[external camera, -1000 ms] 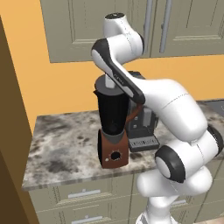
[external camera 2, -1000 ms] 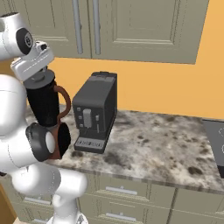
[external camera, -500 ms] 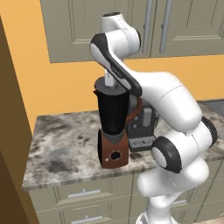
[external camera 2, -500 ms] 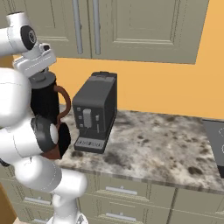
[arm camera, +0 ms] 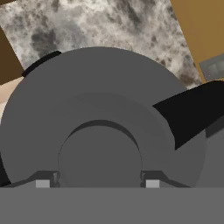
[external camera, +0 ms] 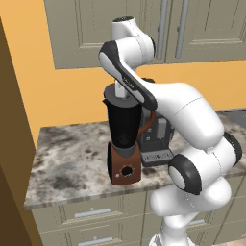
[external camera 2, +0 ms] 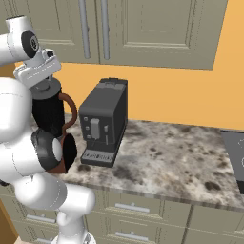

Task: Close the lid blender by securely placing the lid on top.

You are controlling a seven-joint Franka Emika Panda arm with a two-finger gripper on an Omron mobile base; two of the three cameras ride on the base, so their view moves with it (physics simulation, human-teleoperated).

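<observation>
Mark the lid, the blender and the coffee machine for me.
lid (arm camera: 109,127), hand view: top face above its knob.
blender (external camera: 123,122), left base view: black jar wall.
coffee machine (external camera 2: 102,119), right base view: front panel.

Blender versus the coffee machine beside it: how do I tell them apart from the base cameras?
The blender is a tall, tapered black jar on a reddish-brown base; the coffee machine is a boxy dark grey block. The blender has a brown side handle and round dial, the coffee machine a front panel and tray. Both stand upright on the marbled counter.
</observation>
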